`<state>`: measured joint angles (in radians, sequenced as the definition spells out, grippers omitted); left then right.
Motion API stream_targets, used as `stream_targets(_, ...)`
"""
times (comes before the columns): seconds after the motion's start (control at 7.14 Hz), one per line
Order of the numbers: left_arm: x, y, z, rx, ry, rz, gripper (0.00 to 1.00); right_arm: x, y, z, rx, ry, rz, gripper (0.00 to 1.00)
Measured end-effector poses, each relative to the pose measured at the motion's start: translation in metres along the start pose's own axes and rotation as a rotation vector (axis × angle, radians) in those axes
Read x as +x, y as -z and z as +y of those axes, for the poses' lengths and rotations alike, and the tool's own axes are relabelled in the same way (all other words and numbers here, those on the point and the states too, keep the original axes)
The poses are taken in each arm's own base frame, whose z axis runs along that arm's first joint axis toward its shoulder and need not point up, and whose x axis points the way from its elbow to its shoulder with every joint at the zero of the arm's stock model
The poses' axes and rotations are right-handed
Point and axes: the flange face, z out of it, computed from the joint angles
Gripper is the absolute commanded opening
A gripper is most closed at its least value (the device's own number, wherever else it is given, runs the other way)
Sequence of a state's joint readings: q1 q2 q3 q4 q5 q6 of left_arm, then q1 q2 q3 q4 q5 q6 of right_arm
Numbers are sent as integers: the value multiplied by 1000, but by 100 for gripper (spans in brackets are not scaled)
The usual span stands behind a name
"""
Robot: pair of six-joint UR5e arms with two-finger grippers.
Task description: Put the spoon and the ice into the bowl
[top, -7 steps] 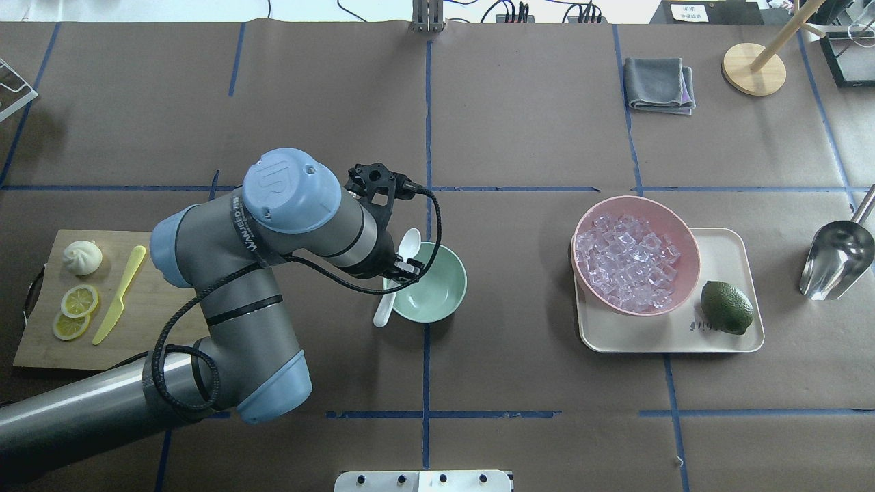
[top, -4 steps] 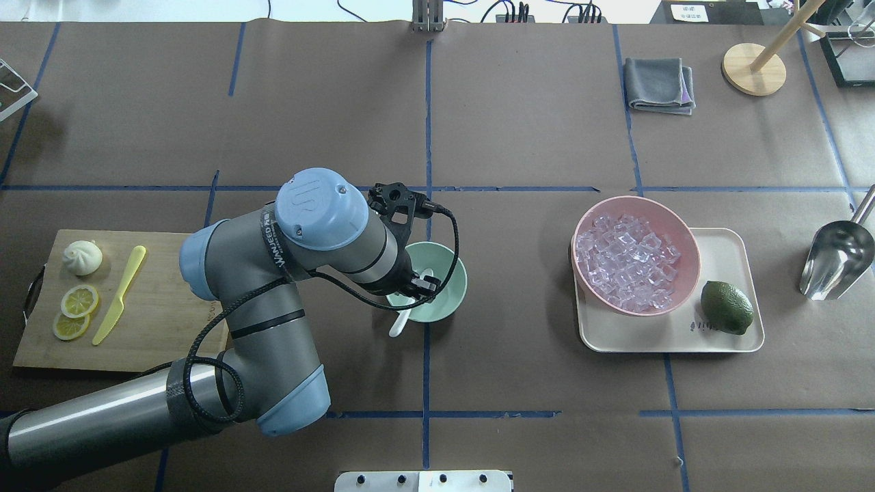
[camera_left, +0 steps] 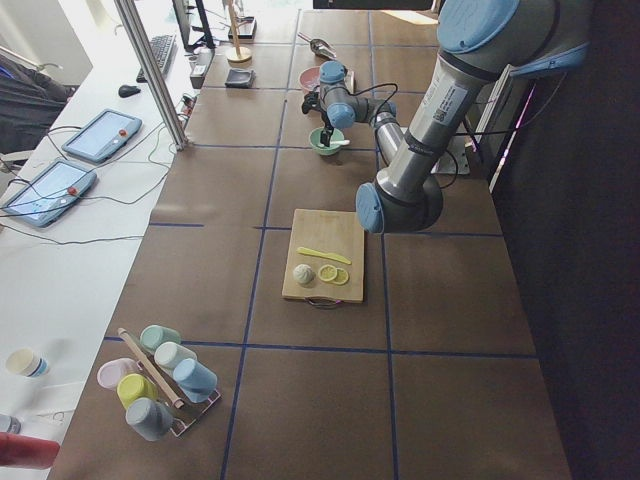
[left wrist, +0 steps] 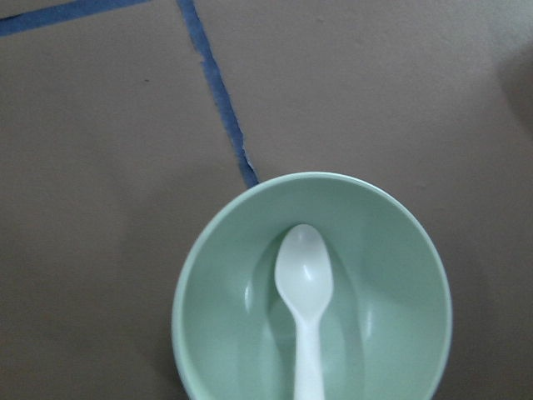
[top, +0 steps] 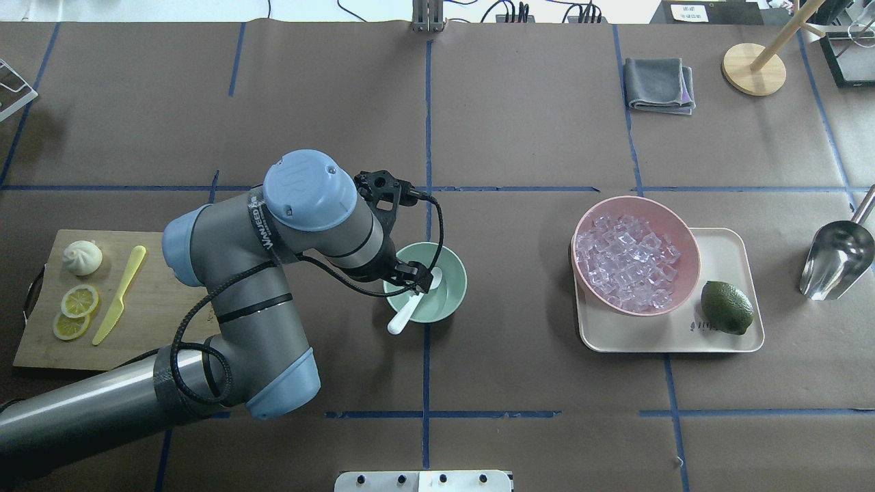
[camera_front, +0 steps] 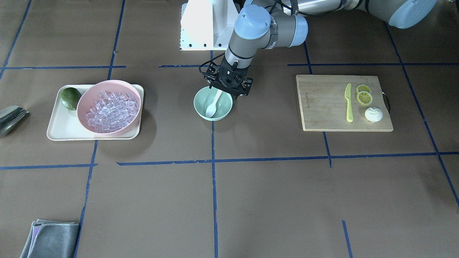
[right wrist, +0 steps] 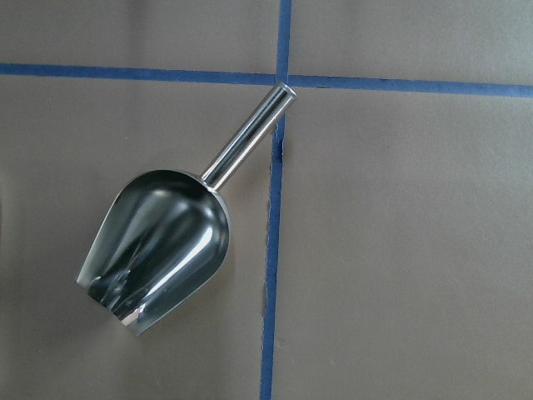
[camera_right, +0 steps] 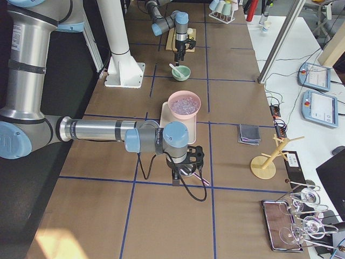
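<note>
White spoon (left wrist: 305, 283) in mint bowl (left wrist: 391, 275), WANJEED strap (top: 263, 222), left tool (top: 411, 272) and right tool (camera_right: 186, 166) open

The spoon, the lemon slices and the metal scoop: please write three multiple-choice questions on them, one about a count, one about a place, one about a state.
1. How many lemon slices lie on the wooden board? A one, B two, C four.
2. Where is the white spoon? A on the board, B in the green bowl, C beside the yellow knife.
3. The metal scoop is: A empty, B full, C upright.
Key: 1 B, two slices lie by the knife; 2 B, its round end rests inside the bowl; 3 A, it lies on its back, hollow bare.
</note>
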<state>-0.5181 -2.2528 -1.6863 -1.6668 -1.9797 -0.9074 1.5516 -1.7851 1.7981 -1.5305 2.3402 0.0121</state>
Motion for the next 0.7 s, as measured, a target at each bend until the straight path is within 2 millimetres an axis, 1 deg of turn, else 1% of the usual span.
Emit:
stream_targets(0.14, -25, 14, -3, -26, -32, -55, 99, -1, -1, 0, -2, 1, 0, 100)
stream_targets(0.28, -62, 34, -1, -42, -81, -106, 99, -2, -2, 0, -4, 3, -1, 100)
stream_targets(0.42, -105, 58, 4, -45, -118, -139, 100, -3, -2, 0, -6, 5, -1, 100)
stream_targets(0.56, -154, 81, 14, -47, -105, -158, 100, -4, -3, -1, -7, 6, -2, 100)
stream_targets(0.7, -213, 105, 29, -48, -48, -177, 100, -4, -3, -1, -8, 7, -4, 100)
